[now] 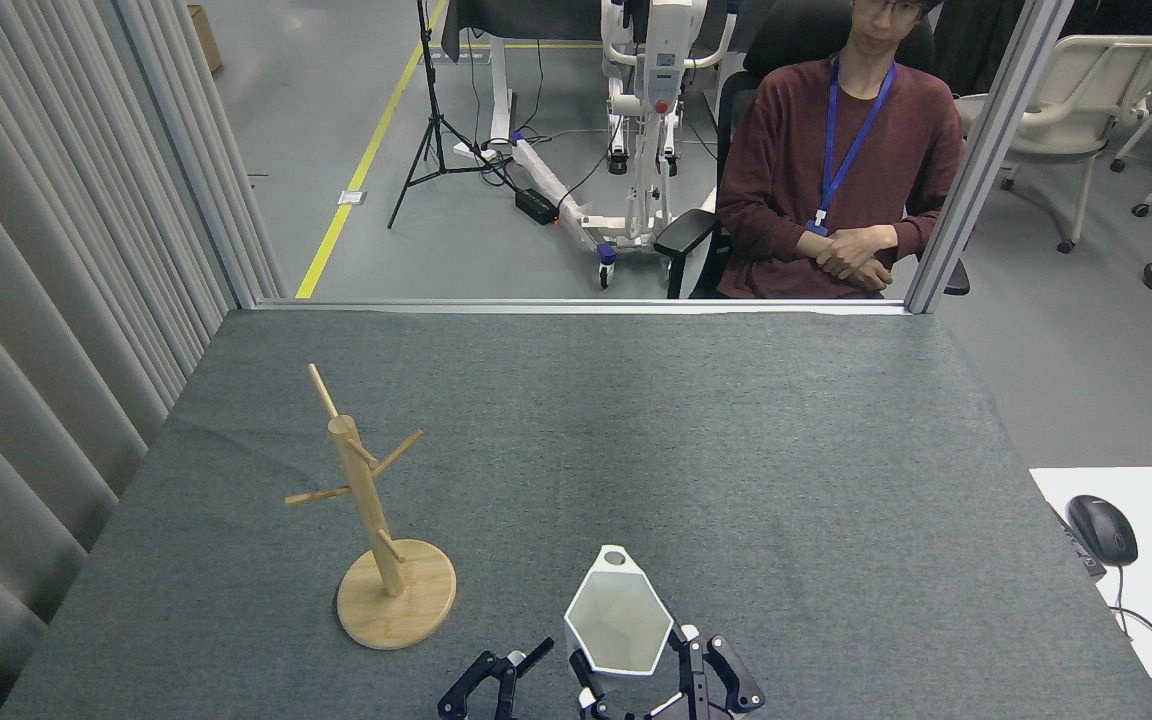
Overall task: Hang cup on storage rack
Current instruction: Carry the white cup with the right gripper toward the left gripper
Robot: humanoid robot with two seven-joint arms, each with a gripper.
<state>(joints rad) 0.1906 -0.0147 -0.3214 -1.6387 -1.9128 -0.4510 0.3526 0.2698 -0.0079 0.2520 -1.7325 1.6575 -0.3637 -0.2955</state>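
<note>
While right pincer (636,685) grips 1 cup (619,622): 1 storage rack (376,520), left pincer (501,675) open, empty.

Right gripper (626,672) low at 6 o'clock, fingers clamped either side of the cup (619,622). Left gripper (496,678) just at its 9 o'clock, fingers spread, empty.
</note>
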